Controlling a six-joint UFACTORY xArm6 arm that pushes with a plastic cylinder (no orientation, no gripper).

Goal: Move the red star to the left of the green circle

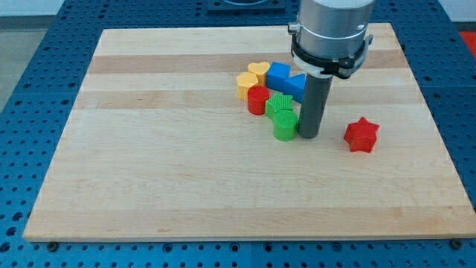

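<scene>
The red star (361, 135) lies alone on the wooden board, right of the middle. The green circle (284, 124) stands in the cluster at the middle of the board, well to the star's left. My tip (309, 135) rests on the board right beside the green circle's right side, touching or nearly touching it. The star is about a block's width to the right of my tip, apart from it.
The cluster above and left of my tip holds a green star-like block (280, 103), a red cylinder (257, 99), a yellow heart (258, 72), a yellow block (246, 83), a blue block (278, 74) and a blue triangular block (295, 85). The wooden board (149, 164) lies on a blue perforated table (22, 67).
</scene>
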